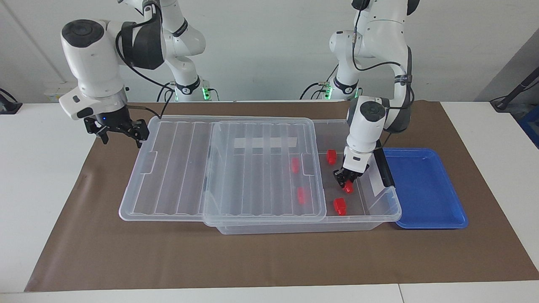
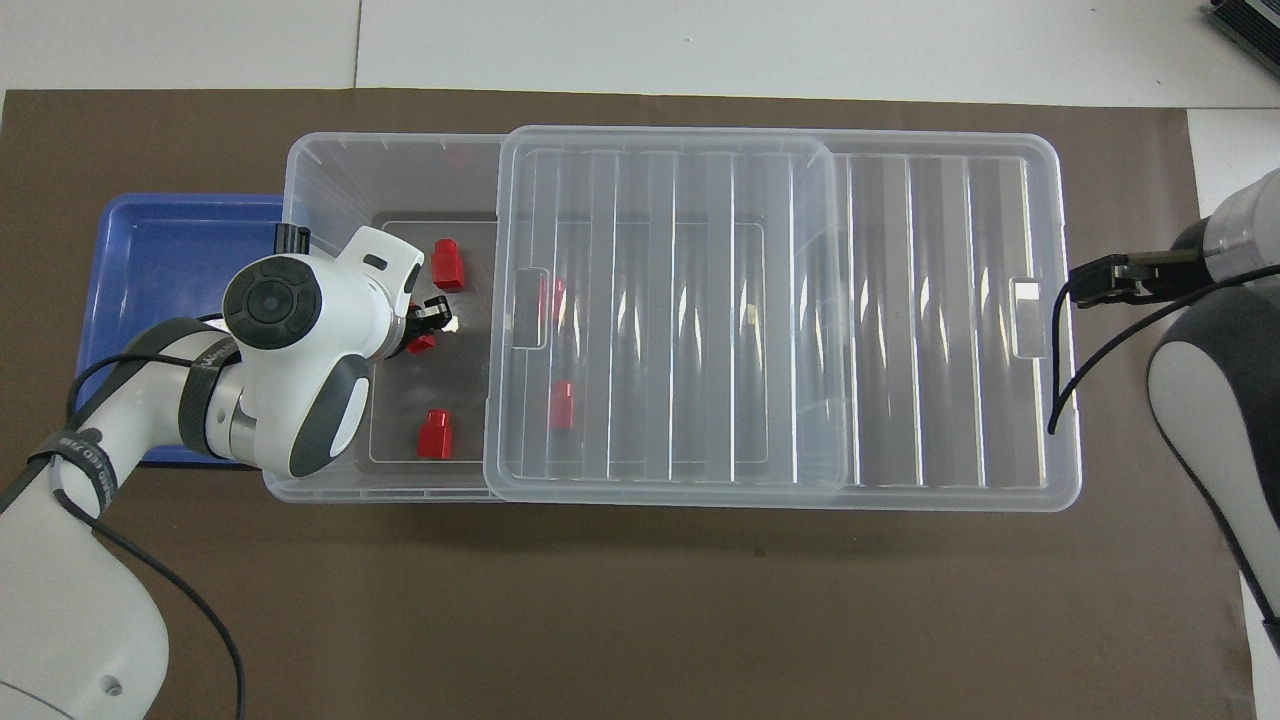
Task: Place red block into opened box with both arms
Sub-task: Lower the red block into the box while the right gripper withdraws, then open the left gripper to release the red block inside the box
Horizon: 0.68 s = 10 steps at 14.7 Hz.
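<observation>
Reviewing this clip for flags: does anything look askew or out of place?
Only the lid: it lies slid partway off the box, overhanging toward the right arm's end. That suits loading; nothing looks spilled or damaged.

The left arm is reaching steeply down, its left gripper (image 1: 346, 184) clamped tight. The right arm is holding its right gripper (image 1: 122, 130) raised, fingers spread wide.

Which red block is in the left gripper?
The one in the box's open end, pinched by the shut left gripper. The other four lie loose on the floor, two under the lid.
</observation>
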Each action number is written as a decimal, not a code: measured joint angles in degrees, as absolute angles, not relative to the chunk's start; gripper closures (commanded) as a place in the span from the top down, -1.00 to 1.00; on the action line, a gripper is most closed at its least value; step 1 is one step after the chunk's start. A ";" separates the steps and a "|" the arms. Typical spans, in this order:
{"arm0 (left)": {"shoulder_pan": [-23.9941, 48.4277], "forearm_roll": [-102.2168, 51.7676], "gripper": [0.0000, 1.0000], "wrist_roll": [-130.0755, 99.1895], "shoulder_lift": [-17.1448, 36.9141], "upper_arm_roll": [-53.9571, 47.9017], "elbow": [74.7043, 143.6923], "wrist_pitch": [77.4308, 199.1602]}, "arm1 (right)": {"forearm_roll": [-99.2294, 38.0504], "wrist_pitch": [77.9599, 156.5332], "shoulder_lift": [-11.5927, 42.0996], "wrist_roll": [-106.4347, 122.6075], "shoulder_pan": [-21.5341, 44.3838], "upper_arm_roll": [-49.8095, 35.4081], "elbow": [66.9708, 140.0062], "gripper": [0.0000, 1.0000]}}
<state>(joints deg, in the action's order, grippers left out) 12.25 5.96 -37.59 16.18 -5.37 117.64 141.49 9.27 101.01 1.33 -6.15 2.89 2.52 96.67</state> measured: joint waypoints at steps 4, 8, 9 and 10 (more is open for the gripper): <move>12.29 6.22 0.99 -37.59 16.20 -5.38 117.62 141.72 | 2.19 95.92 -2.85 -6.15 2.06 3.67 95.01 1.00; 12.31 6.71 1.00 -37.59 16.22 -5.36 117.58 141.74 | 0.71 89.43 -5.08 -6.15 0.52 4.13 93.30 1.00; 12.31 6.72 1.00 -37.74 16.21 -5.31 117.38 141.73 | 0.71 88.63 -5.04 -6.15 0.36 4.25 93.29 1.00; 12.31 6.72 1.00 -37.98 16.14 -5.20 116.90 141.37 | 0.71 88.09 -4.84 -6.15 0.32 4.37 93.26 1.00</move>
<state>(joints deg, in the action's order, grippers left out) 12.31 6.72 -37.98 16.14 -5.20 116.90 141.37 0.71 88.09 -4.84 -6.15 0.32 4.37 93.26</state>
